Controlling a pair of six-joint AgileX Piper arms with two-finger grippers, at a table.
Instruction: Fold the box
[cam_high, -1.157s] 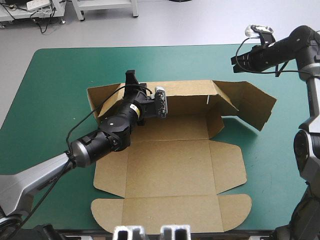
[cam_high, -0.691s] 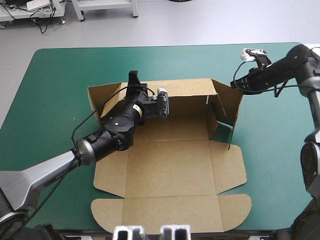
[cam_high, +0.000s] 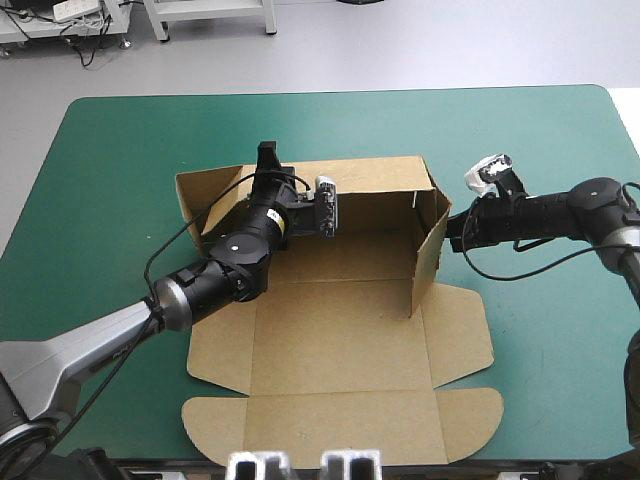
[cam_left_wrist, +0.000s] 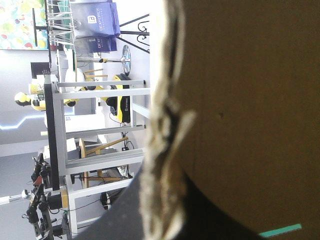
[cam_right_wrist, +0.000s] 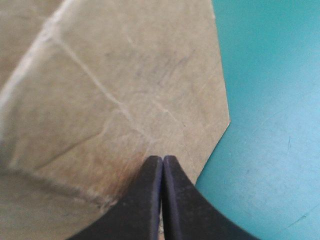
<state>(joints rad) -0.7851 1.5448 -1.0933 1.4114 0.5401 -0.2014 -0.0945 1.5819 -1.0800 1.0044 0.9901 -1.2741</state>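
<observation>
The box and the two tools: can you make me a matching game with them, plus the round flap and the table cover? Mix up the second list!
Things:
1. left tool
2. right tool
3. rounded front flap
4. table cover

Clues:
a. lies flat near the table's near edge
b. teal-green
c. shut, its tip at the outside of the box's raised right wall
d. grips the top of the upright far wall

Pairs: 1-d, 2-c, 3-a, 4-b
</observation>
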